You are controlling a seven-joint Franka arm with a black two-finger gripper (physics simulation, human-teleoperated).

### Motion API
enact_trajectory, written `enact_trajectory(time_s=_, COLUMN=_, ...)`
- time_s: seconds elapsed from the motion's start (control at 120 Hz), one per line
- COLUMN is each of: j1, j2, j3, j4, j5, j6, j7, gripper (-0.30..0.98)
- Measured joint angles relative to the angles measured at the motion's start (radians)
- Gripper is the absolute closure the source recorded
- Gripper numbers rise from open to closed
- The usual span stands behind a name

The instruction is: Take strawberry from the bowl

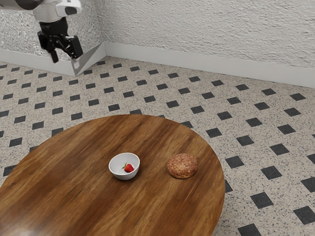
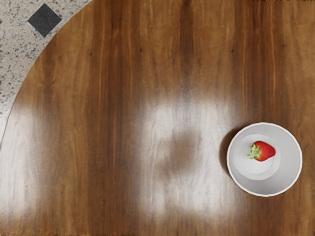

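Note:
High at the exterior view's upper left, my black gripper [image 1: 66,58] hangs open above the table, well away from the bowl, its two fingers apart with nothing between them. The white bowl [image 1: 117,169] rests upright on the wooden table, holding a red strawberry [image 1: 129,168] at its bottom. From above, in the wrist view, the bowl [image 2: 290,167] has the strawberry [image 2: 264,151] lying on its side inside, green leaves at one end.
A round brown bread loaf [image 1: 182,165] sits beside the bowl, toward the exterior view's right. The round wooden table [image 1: 74,167] has a curved edge, with speckled, dark-diamond floor tiles beyond. A white wall stands behind.

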Motion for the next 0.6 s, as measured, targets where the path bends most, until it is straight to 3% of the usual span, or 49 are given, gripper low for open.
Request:
enact_trajectory(time_s=0.217, j1=0.005, j2=0.009, j3=0.001, j4=0.011, j5=-0.020, j6=0.000, j7=-0.048, gripper=0.00)
enact_trajectory(time_s=0.383, j1=-0.007, j2=0.194, j3=-0.056, j4=0.068, j5=-0.121, j6=0.131, j7=-0.240, gripper=0.00)
enact_trajectory(time_s=0.6, j1=-0.021, j2=0.437, j3=-0.058, j4=0.080, j5=-0.162, j6=0.301, j7=-0.505, gripper=0.00)
